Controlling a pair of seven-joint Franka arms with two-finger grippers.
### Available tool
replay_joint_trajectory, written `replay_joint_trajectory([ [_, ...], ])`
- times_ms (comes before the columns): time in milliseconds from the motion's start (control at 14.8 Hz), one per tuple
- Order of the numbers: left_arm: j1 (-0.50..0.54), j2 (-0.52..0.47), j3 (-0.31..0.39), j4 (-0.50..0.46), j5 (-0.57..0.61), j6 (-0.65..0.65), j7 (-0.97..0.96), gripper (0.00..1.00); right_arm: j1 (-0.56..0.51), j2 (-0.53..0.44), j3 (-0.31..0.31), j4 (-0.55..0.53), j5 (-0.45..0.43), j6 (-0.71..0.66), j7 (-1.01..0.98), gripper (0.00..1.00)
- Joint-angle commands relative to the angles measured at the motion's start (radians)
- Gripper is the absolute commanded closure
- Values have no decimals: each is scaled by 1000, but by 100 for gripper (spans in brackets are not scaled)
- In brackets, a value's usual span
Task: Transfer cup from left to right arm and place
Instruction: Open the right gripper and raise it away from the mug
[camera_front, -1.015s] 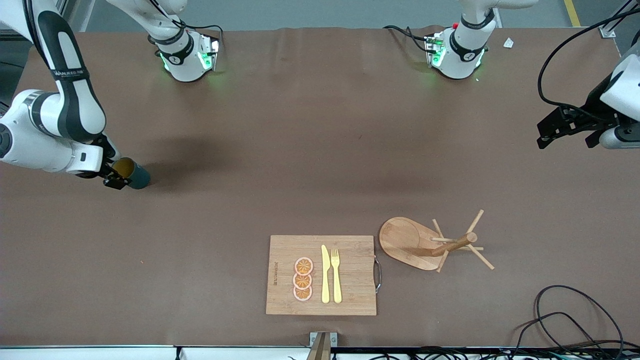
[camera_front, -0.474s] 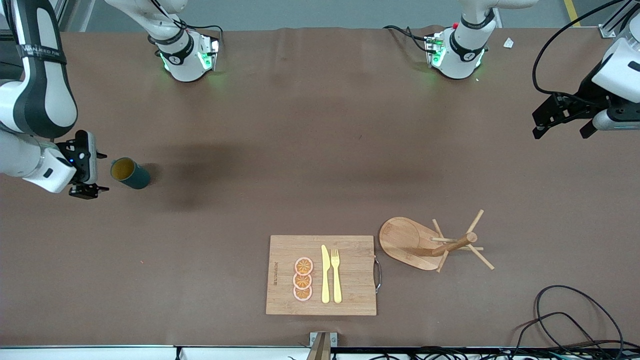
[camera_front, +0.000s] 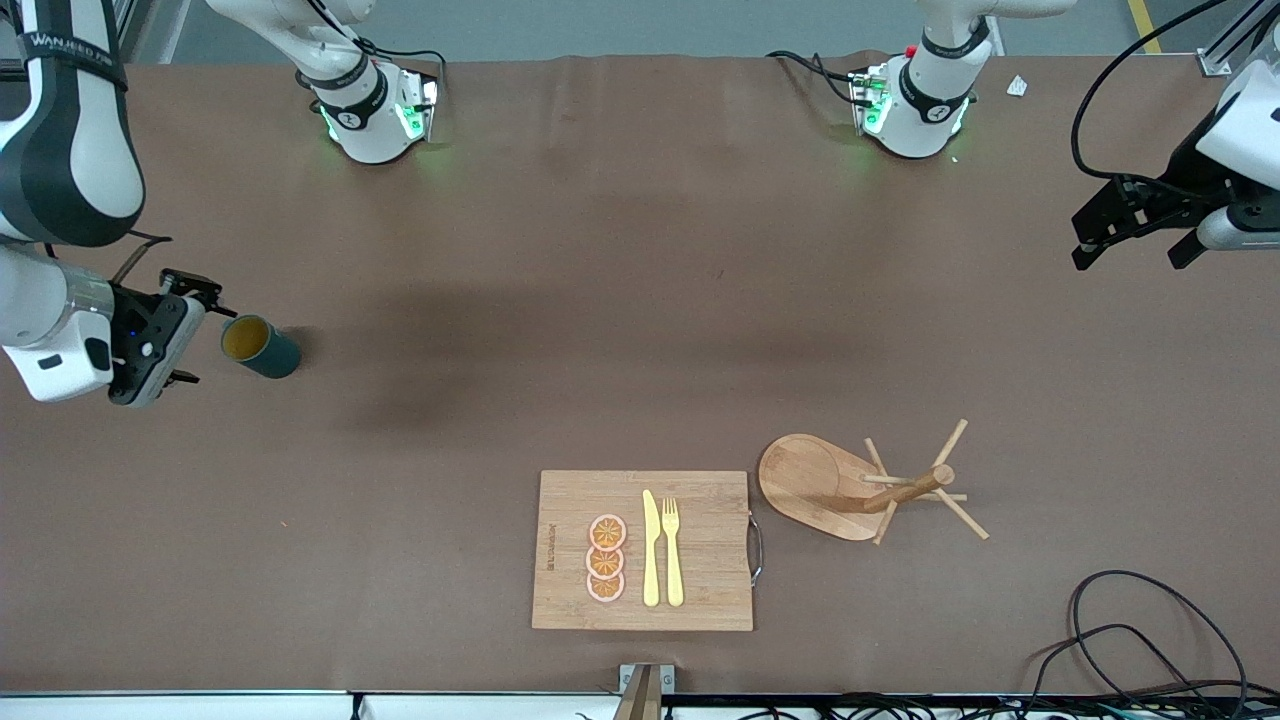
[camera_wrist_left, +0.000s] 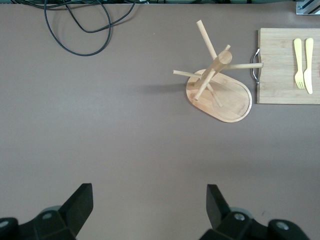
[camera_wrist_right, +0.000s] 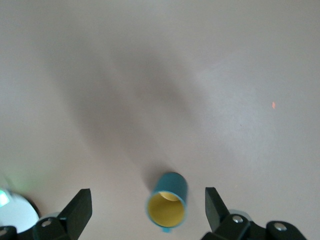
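Note:
The cup (camera_front: 260, 347), dark teal with a mustard-yellow inside, stands upright and alone on the brown table toward the right arm's end. My right gripper (camera_front: 189, 331) hangs open just beside it, on the table-end side, touching nothing. In the right wrist view the cup (camera_wrist_right: 167, 202) shows from above, below and between the spread fingers of the right gripper (camera_wrist_right: 147, 206). My left gripper (camera_front: 1130, 252) hangs open and empty over the left arm's end of the table; in the left wrist view the left gripper (camera_wrist_left: 148, 205) has only bare table under it.
A wooden cutting board (camera_front: 700, 590) with a yellow knife (camera_front: 651, 550), a fork (camera_front: 672, 550) and orange slices (camera_front: 606, 558) lies near the front camera. A wooden mug tree (camera_front: 870, 490) stands upright beside it. Black cables (camera_front: 1150, 640) coil at the front corner.
My right gripper, which was at the cup a second ago, has drawn back from it toward the table's end. The cup stays standing where it was. The left gripper shifted only slightly.

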Motion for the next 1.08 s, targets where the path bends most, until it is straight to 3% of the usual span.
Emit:
replay_joint_trajectory([
  [0,0,6,-4,19,1,-35,4,0,58,-2,-3,37,14,-18,424,0],
  [68,-2,7,-4,21,1,-35,1,0,58,0,-1,51,17,-18,518,0],
  [271,-2,1,-17,23,4,-37,-4,0,55,0,-9,77,40,-9,560,0],
  [541,1,0,-16,21,8,-38,7,0,35,-6,-31,138,25,-13,911,0],
  [812,7,1,-16,21,16,-38,15,0,11,-20,-40,152,10,-12,939,0],
  [1015,7,4,-16,21,16,-40,29,0,4,-39,-37,162,-48,-13,939,0],
])
